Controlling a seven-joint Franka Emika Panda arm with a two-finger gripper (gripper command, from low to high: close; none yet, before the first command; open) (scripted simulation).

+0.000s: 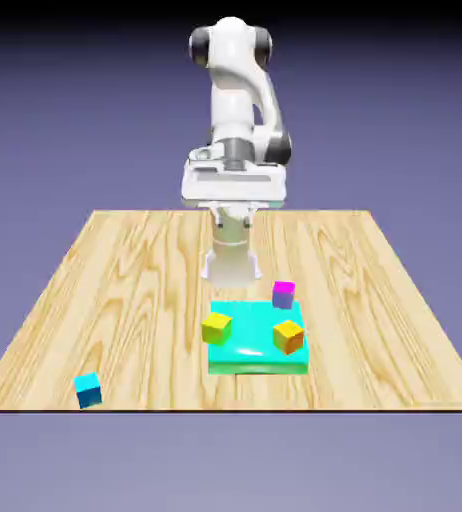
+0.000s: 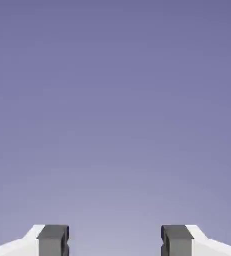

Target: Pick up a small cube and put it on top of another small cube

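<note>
The small cyan cube with darker blue sides lies near the table's front edge, far to the exterior view's left. The magenta-topped cube with purple sides stands at the far right corner of a turquoise pad; whether it rests on the pad I cannot tell. My gripper is held high over the far part of the table, well away from both cubes. In the hand view the two grey fingertips stand wide apart, with only plain backdrop between them, so the gripper is open and holds nothing. No cube shows in the hand view.
A yellow cube and an orange cube sit on the turquoise pad, left and right. The wooden table ends just in front of the cyan cube. The arm's base stands behind the pad.
</note>
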